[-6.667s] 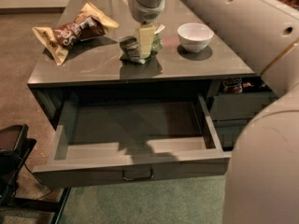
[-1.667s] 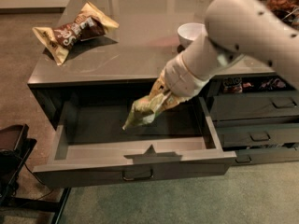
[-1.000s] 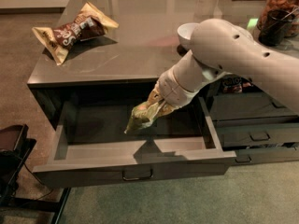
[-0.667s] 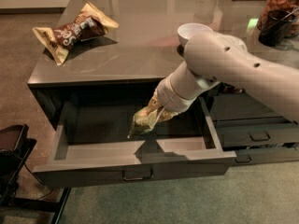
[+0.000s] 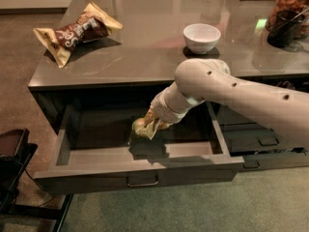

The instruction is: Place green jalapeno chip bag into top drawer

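on the counter at far left lies the brown chip bag [image 5: 77, 32], none of my concern. below it the top drawer [image 5: 63, 146] stands open, its bar handle [image 5: 142, 181] at front centre. the green jalapeno chip bag [image 5: 141, 129] is down inside the drawer, a little right of middle, low over the floor; whether it touches i cannot tell. my gripper [image 5: 151, 122] is just above it, jaws clenched on its upper edge. i judge it best to lower until the bag rests, then let go and draw back along my arm's slant, minding the counter edge above my wrist. the white bowl [image 5: 201, 36] sits further right on the counter, well apart.
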Robot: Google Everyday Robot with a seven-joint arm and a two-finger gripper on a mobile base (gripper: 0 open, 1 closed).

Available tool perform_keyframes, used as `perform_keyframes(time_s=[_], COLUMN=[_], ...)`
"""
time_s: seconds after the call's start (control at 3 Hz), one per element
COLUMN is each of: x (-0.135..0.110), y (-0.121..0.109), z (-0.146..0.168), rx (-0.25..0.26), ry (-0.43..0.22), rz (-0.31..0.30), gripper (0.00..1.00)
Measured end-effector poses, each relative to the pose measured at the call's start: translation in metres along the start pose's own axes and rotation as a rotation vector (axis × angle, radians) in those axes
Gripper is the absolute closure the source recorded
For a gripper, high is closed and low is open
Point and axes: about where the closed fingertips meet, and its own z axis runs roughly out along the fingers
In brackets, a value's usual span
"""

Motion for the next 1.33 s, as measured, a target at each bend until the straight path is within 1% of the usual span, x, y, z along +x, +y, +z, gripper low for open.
perform_keyframes(time_s=[0.33, 0.67, 1.33], x=[0.0104, 0.0105, 0.0104], y=[-0.0114, -0.0109, -0.0109], z=[0.0298, 0.0318, 0.0318], rx=[0.035, 0.036, 0.036], ry=[-0.009, -0.011, -0.011], rz=[-0.047, -0.047, -0.047], gripper=[1.00, 0.81, 0.35])
